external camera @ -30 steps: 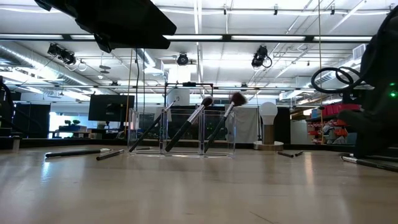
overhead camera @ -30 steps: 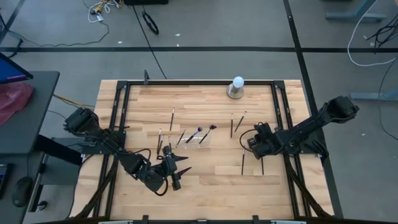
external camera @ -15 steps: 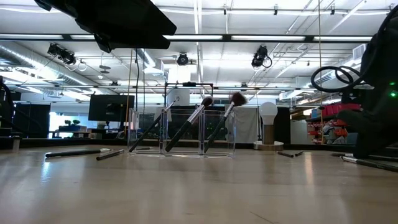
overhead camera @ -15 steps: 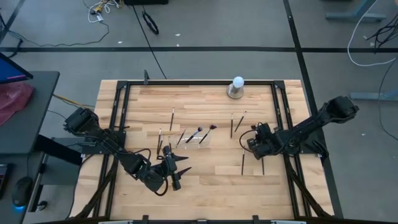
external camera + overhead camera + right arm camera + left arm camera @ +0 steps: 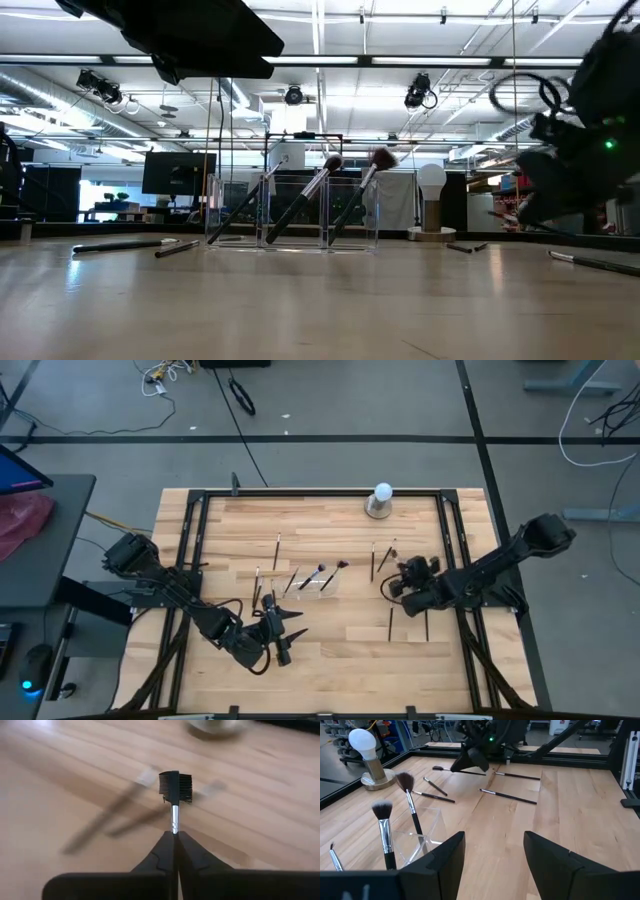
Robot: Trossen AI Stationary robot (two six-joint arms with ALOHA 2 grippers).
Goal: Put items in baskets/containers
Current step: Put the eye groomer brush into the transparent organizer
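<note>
Wooden planks make up the tabletop [image 5: 320, 650], where a clear plastic holder [image 5: 312, 584] sits near the middle with several makeup brushes [image 5: 312, 198] leaning in its compartments. More brushes [image 5: 390, 622] lie loose around it. On the right side, the right tool [image 5: 386, 588] has its fingers pressed together, clamped on a small comb-headed brush [image 5: 174, 789] lifted off the wood. Toward the near left, the left tool [image 5: 283, 622] hovers with fingers apart, holding nothing.
</note>
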